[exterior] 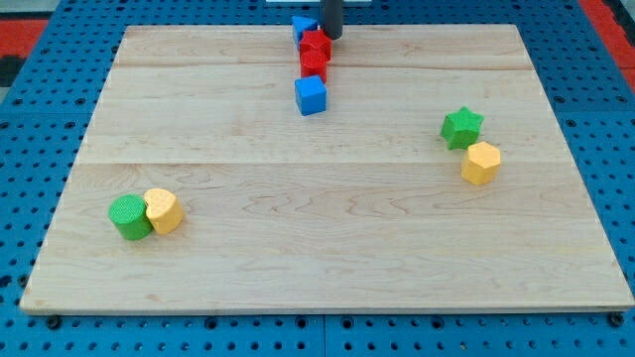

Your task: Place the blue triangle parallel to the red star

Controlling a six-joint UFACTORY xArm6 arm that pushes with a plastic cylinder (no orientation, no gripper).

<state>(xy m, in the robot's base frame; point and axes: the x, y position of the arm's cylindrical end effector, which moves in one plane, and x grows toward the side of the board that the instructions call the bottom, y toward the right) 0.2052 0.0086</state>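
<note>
Camera view, left to right: green round block (128,217) touching yellow block (163,210) at lower left of the wood board (327,248). Top centre column: blue block (303,26) (shape unclear), two red blocks (315,46) (314,63), blue cube (311,96) just below. My tip (331,37) sits beside the top blue/red blocks, on their right. No pincer, just a rod. Right: green star (461,127), yellow block (481,163).

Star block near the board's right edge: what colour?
Green. The star sits just above-left of a yellow block, shown clearly in the camera view.
</note>
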